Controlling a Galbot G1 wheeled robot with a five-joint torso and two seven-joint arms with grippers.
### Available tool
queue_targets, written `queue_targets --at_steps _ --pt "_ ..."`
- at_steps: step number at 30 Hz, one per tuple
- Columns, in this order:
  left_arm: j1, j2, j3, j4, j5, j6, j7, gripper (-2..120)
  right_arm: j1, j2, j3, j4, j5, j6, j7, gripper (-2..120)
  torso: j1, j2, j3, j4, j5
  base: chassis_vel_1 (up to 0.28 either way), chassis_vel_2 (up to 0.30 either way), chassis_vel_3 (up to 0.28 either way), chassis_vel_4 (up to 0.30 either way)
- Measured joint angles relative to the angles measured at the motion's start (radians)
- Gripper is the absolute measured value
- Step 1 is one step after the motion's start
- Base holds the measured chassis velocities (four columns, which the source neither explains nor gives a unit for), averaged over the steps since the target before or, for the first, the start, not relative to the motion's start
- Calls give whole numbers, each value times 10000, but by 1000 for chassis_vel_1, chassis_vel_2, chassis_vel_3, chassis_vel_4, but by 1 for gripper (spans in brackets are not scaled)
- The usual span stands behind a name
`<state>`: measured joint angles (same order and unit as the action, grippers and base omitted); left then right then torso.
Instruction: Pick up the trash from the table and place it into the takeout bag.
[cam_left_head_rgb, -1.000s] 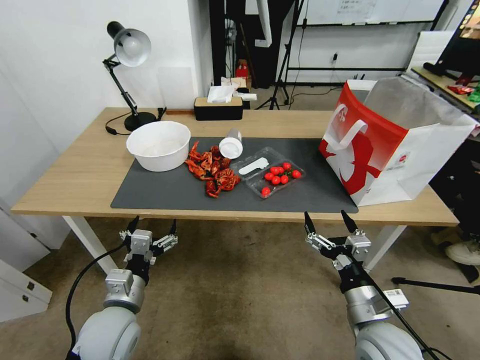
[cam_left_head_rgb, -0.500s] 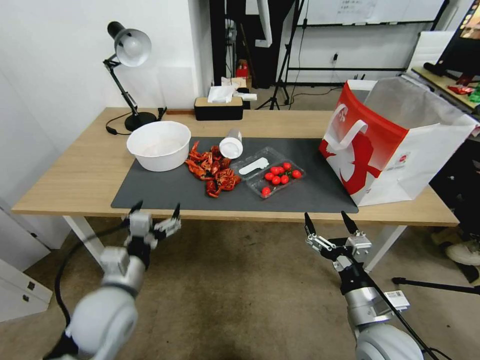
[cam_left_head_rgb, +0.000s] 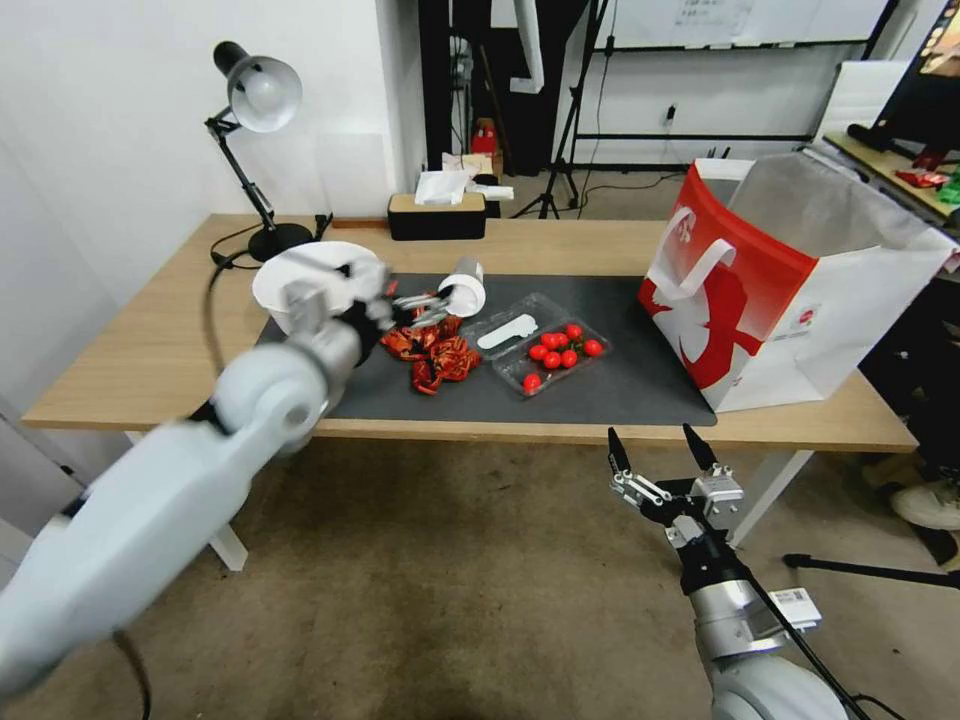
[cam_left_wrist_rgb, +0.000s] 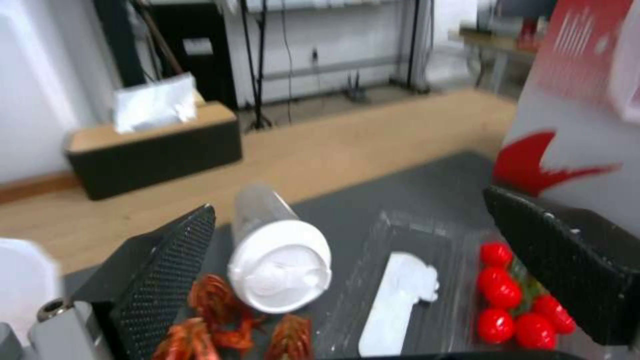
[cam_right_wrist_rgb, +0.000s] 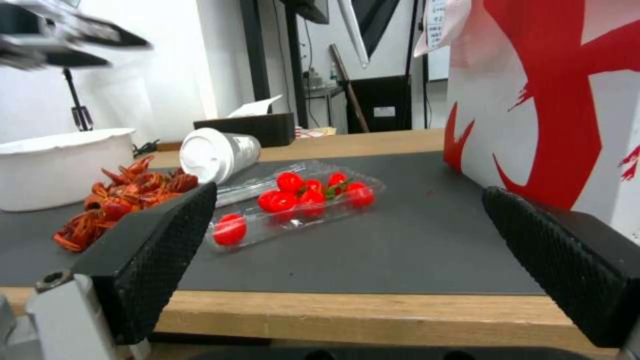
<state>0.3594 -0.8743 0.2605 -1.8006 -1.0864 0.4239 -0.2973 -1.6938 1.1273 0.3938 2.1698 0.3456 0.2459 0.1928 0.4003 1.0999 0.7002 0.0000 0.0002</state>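
Bowl (cam_left_head_rgb: 300, 275) left on mat (cam_left_head_rgb: 600, 385) — shells (cam_left_head_rgb: 440, 355), cup (cam_left_head_rgb: 466, 290), tray (cam_left_head_rgb: 545, 350) centre — bag (cam_left_head_rgb: 760, 290) right.

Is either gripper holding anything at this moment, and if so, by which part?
Nothing is held. The left gripper is open above the red crayfish shells, near the tipped white lidded cup. The right gripper is held open in front of the table edge.

The arms were pale grey with rounded joints, black cables, and black textured pads (cam_right_wrist_rgb: 167, 260) on silver-bracketed fingers.

White wall (cam_left_head_rgb: 120, 120), brownish floor (cam_left_head_rgb: 480, 600), perhaps a whiteboard (cam_left_head_rgb: 740, 22) behind.
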Motion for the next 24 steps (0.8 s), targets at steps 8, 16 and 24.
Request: queue_targets --at_steps 8,16,24 --pt "-1290 -1157 1205 1782 -766 606 -825 100 -18 38 52 8 -23 -12 18 100 -1 -1 0 0 0 0 0 0 0" --pt "-2019 -2138 1615 3260 -1449 1050 -1865 100 -30 33 123 8 -23 -14 21 100 -2 -1 -1 0 0 0 0 0 0" --pt "-2289 -2667 1757 3978 -1421 1125 -2499 100 -84 16 230 23 14 23 15 100 -2 0 -1 1 -1 0 0 0 0"
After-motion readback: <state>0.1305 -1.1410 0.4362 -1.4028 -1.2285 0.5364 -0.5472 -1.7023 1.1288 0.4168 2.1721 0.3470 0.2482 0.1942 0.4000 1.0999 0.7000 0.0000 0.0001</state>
